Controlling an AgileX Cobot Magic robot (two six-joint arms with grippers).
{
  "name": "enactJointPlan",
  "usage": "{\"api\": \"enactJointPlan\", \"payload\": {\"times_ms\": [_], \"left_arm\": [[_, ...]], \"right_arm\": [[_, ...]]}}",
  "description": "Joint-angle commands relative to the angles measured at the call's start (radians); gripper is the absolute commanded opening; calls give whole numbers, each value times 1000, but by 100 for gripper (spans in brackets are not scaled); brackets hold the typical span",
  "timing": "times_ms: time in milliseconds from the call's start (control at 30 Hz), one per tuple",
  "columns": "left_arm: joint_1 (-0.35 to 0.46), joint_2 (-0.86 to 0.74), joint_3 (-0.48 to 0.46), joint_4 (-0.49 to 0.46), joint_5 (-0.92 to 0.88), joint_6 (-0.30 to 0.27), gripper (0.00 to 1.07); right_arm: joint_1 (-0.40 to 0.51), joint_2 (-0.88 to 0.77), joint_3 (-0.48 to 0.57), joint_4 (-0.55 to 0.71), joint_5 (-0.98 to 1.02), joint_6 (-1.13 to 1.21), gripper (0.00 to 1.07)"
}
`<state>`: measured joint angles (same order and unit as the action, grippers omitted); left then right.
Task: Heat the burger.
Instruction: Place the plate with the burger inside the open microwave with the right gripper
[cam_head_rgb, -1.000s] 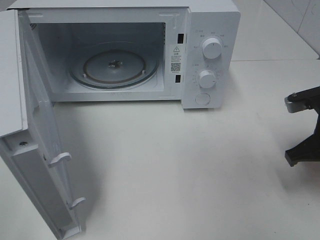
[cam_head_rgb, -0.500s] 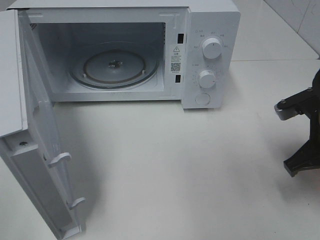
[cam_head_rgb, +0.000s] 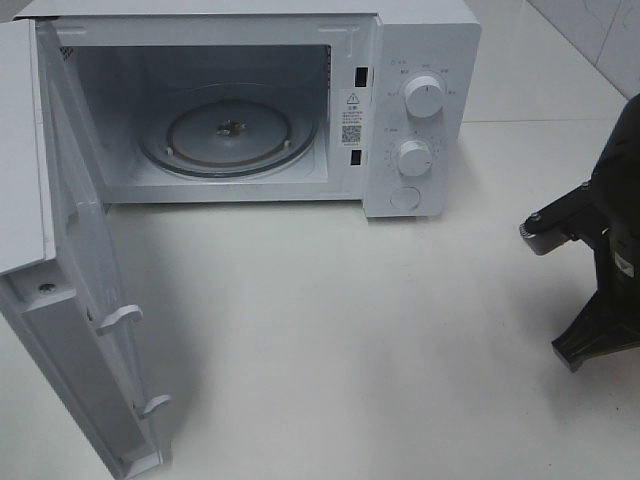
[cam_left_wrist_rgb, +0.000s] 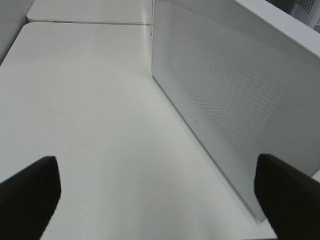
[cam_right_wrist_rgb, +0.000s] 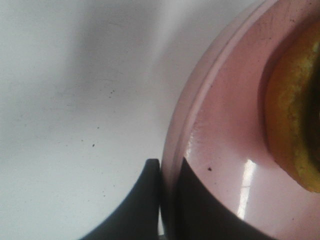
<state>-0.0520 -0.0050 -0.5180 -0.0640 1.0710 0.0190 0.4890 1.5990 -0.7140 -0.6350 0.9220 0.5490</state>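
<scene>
Burger on its plate, held at the right side of the white desk (cam_head_rgb: 330, 330)
The right gripper (cam_right_wrist_rgb: 167, 170) pinches the rim of the round pink plate (cam_right_wrist_rgb: 200, 100) carrying the golden-bun burger (cam_right_wrist_rgb: 295, 115). Keep it level while sliding it onto the glass turntable (cam_head_rgb: 228, 135) of the open white microwave (cam_head_rgb: 420, 60). The left gripper (cam_left_wrist_rgb: 160, 195) hangs open.

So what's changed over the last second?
The right arm has moved left, further into the overhead view, toward the microwave. The right gripper has its fingers clamped on the rim of the plate carrying the burger. The microwave's open door and turntable stayed as they were.
</scene>
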Motion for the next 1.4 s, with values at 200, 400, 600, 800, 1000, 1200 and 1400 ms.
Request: {"api": "enactJointPlan", "payload": {"times_ms": [200, 400, 600, 800, 1000, 1200, 1400], "left_arm": [[-5, -19, 1, -2, 3, 2, 98], [-5, -19, 1, -2, 3, 2, 98], [-5, -19, 1, -2, 3, 2, 98], [-5, -19, 1, -2, 3, 2, 98], [-5, -19, 1, -2, 3, 2, 98], [-5, -19, 1, -2, 3, 2, 98], [-5, -19, 1, -2, 3, 2, 98]], "right_arm": [[87, -15, 4, -51, 49, 24, 0], [138, -15, 4, -51, 53, 24, 0], [191, -23, 4, -51, 52, 24, 0], [238, -101, 4, -74, 55, 23, 0], [299, -143, 5, -74, 60, 2, 0], [346, -144, 5, -74, 60, -10, 0], [408, -151, 5, -74, 59, -20, 0]]}}
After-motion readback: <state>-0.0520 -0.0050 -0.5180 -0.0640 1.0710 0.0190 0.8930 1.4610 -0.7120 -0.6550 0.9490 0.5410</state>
